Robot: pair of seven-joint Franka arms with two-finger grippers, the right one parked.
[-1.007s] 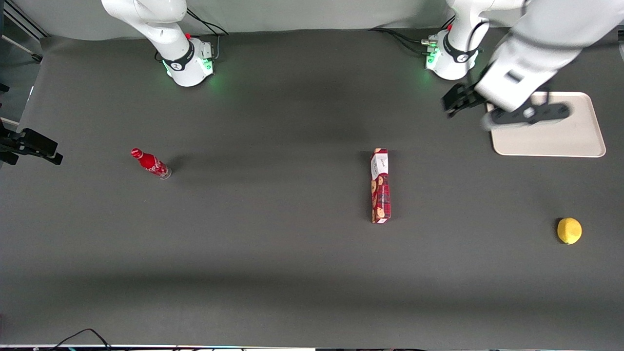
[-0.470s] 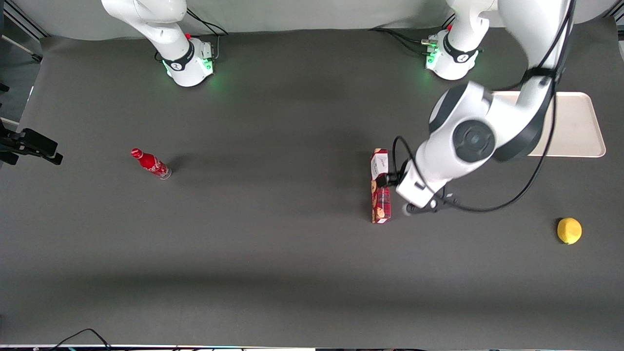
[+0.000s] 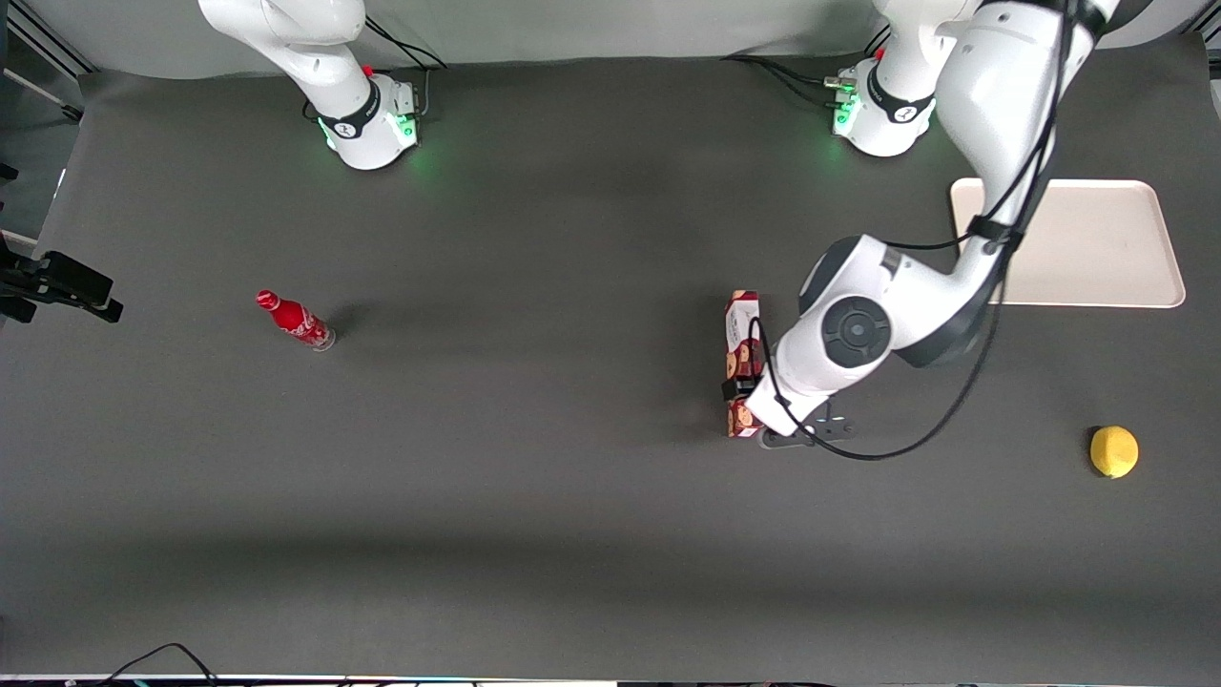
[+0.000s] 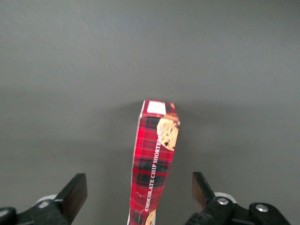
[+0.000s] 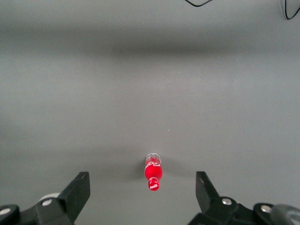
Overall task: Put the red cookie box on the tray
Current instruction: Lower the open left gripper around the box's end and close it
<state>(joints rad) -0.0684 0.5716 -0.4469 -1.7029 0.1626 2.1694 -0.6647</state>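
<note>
Covering the table, dark grey cloth; gripper jaws apart

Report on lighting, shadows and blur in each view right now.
Front view: even overhead light, with soft broad shadow bands across the table and green glow at both arm bases. Left wrist view: the red cookie box is sharp between the open gripper fingers and casts a faint shadow; no glare. Right wrist view: flat light, with the small red bottle crisp.
</note>
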